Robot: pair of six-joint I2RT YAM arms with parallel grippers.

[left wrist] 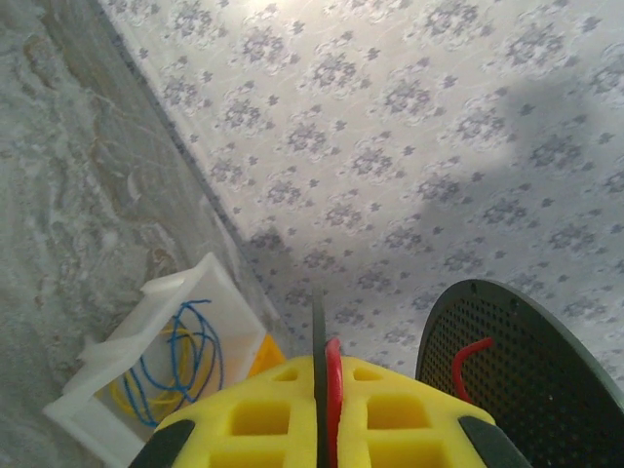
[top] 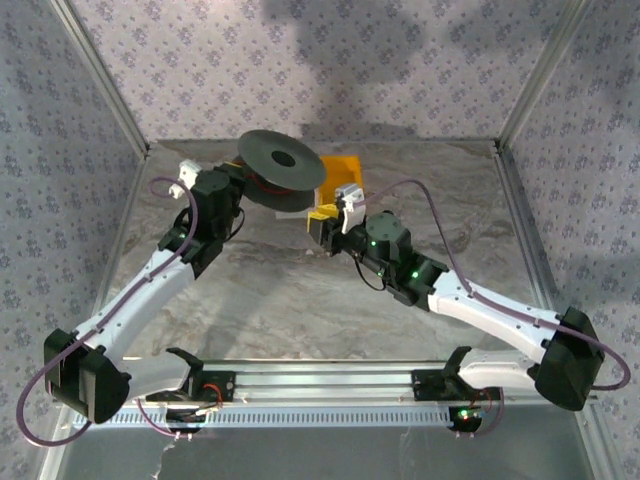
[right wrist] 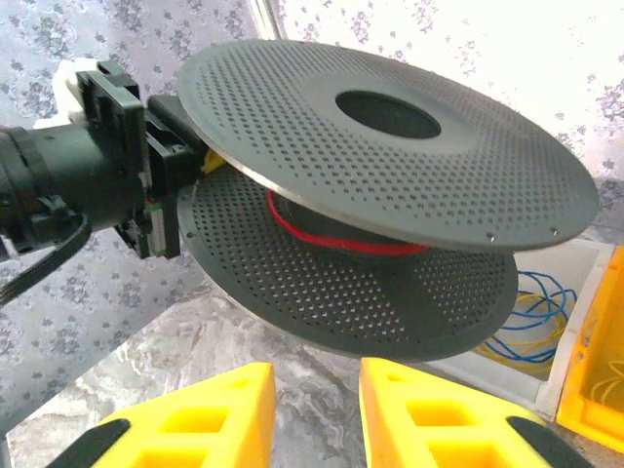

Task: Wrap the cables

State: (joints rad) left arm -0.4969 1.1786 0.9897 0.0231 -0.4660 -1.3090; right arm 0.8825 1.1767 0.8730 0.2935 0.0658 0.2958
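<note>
Red cable [right wrist: 336,240] is wound around the middle of the black spool [right wrist: 458,185], in the gap between its two round plates full of little holes. A short bit of the cable also curls over one plate in the left wrist view.

The left gripper [left wrist: 322,400] is squeezed tight on the rim of one spool plate. Its yellow fingers [left wrist: 253,414] are pressed together, with the thin black rim and a strand of the red cable pinched between them. It holds the spool up off the gray table [top: 300,300], and the spool is tipped to one side.

The right gripper [right wrist: 317,409] is just in front of the spool and a bit below it. Its two yellow fingers [right wrist: 210,414] are spread apart, with nothing between them, and they do not touch the spool.

Behind the spool sits a white tray [right wrist: 487,375]. Inside it lie thin blue wire loops [right wrist: 531,302] and yellow wire loops [right wrist: 522,336]. An orange bin [right wrist: 590,361] stands right next to the tray. Both are at the far side of the table, near the flowery wall [top: 300,60].
</note>
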